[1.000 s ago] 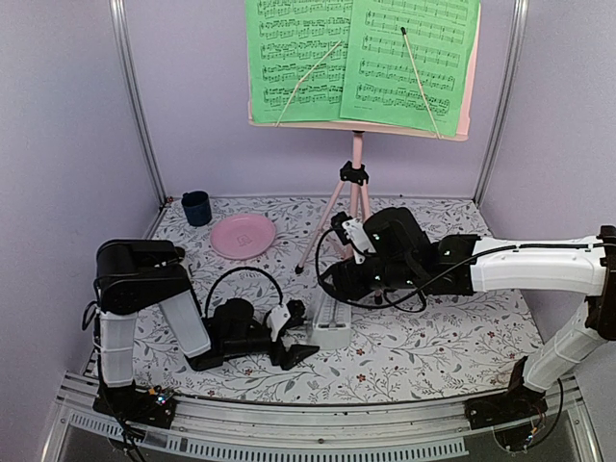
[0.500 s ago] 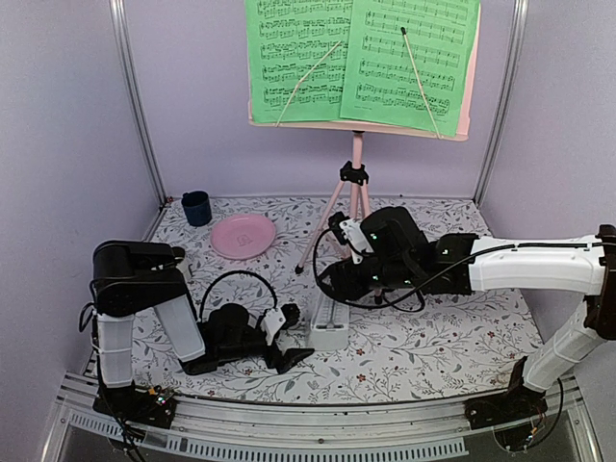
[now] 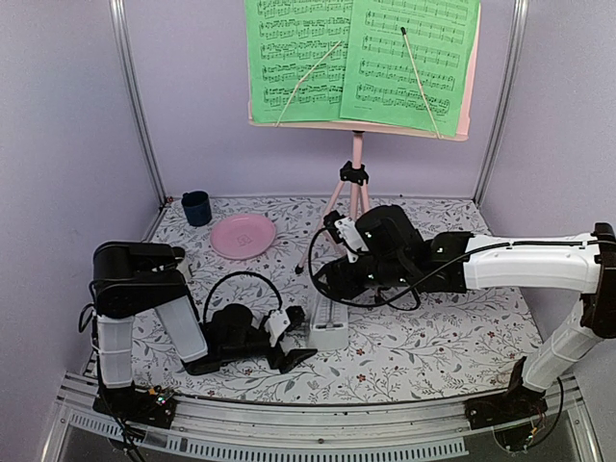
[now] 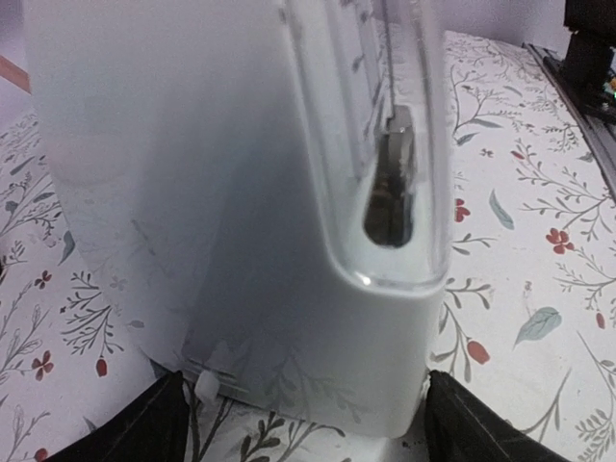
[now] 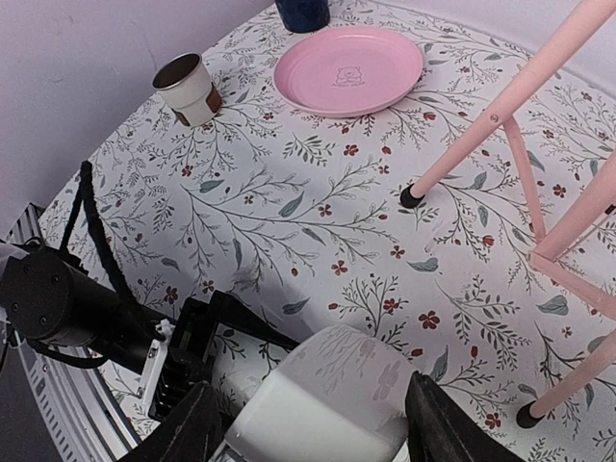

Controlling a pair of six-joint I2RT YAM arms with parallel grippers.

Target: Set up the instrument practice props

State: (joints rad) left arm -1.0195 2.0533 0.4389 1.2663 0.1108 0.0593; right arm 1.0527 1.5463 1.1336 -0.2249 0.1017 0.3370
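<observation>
The table (image 3: 452,337) carries the pink music stand (image 3: 357,149) upright at the back. The green sheet-music pages (image 3: 298,58) are spread on its desk, so I judge the metronome to be the piece in hand. The right end effector (image 5: 318,428) sits over the metronome's top with a finger on each side, but the view is too close to tell whether it grips or only brackets. The left end effector (image 4: 303,438) lies low and wide open, a finger to either side of the base. The white metronome (image 3: 329,325) stands near the front, before the tripod legs. To do this step well, steady the base, keep the metronome upright, release slowly and withdraw straight up, clear of the legs.
</observation>
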